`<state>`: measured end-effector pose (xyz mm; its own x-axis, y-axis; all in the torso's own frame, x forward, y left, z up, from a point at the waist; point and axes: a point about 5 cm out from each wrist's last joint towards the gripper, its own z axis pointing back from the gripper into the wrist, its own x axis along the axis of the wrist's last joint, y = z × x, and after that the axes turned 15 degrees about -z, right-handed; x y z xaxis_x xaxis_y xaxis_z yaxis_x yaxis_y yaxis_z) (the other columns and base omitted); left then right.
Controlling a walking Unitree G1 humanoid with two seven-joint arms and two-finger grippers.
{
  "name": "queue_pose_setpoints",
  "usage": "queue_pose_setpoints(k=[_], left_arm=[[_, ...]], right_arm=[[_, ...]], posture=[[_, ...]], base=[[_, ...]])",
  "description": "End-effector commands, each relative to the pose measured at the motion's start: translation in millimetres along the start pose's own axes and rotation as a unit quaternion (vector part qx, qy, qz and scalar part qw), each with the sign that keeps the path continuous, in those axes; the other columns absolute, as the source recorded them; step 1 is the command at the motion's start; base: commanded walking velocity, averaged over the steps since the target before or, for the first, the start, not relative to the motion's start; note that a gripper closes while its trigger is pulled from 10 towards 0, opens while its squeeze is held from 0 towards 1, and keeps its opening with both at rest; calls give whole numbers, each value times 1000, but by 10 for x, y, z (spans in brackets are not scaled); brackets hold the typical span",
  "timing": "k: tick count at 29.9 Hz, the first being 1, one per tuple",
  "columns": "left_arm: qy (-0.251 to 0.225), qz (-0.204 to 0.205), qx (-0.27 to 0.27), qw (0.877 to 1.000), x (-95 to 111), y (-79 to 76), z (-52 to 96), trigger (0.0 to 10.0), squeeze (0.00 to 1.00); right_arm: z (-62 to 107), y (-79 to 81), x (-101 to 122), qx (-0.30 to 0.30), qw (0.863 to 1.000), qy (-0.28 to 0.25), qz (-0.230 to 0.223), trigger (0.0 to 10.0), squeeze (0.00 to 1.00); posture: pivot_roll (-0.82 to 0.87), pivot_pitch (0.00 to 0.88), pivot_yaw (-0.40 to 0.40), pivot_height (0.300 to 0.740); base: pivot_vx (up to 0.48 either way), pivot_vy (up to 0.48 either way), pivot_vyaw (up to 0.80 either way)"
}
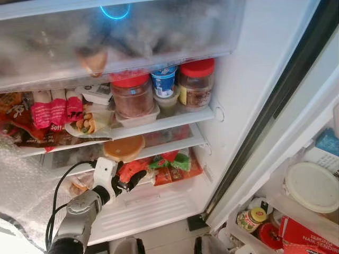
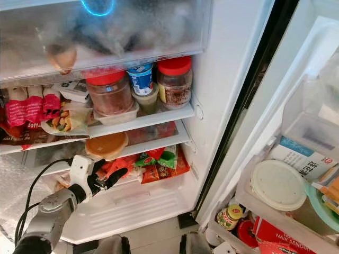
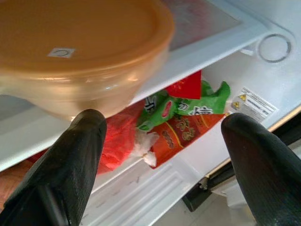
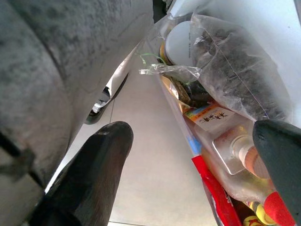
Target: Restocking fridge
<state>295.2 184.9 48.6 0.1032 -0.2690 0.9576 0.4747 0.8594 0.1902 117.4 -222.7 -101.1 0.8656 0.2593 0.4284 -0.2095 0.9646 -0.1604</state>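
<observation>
The fridge stands open in front of me. My left gripper (image 1: 130, 177) is open and empty, reaching in at the front edge of the lower glass shelf (image 1: 175, 143). A round tub with an orange lid (image 1: 124, 147) sits on that shelf, just ahead of the gripper. In the left wrist view the tub (image 3: 80, 52) looms close ahead of the open gripper (image 3: 162, 120). Beyond it lie red and green snack packets (image 3: 183, 122) and a red bag (image 3: 120, 141). My right gripper (image 4: 193, 129) hangs open beside the packed door shelf.
Two red-lidded jars (image 1: 132, 95) (image 1: 196, 82) and a yogurt cup (image 1: 163, 80) stand on the upper shelf under a frosted drawer (image 1: 106, 37). The door shelves at right hold a white-lidded tub (image 1: 312, 186) and a yellow-lidded jar (image 1: 251, 218). Bubble wrap (image 1: 21, 180) lies at left.
</observation>
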Motion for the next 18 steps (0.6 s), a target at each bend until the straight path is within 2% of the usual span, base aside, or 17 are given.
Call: queue_pose_setpoints(k=[1,12,18], left_arm=[[8,-4,19,1000,-41,64,9,10000,0],[-7,1,55,998,119,182,-230,10000,0],[-13,6,52,999,142,172,-272,10000,0]], right_arm=[[27,147,-187,22,999,35,19,10000,0],[31,133,-199,22,999,37,22,10000,0],[32,130,-201,22,999,38,22,10000,0]], posture=[[-77,109,34,658],[-94,114,27,658],[-96,114,26,658]], base=[[0,0,0],[0,0,0],[0,0,0]])
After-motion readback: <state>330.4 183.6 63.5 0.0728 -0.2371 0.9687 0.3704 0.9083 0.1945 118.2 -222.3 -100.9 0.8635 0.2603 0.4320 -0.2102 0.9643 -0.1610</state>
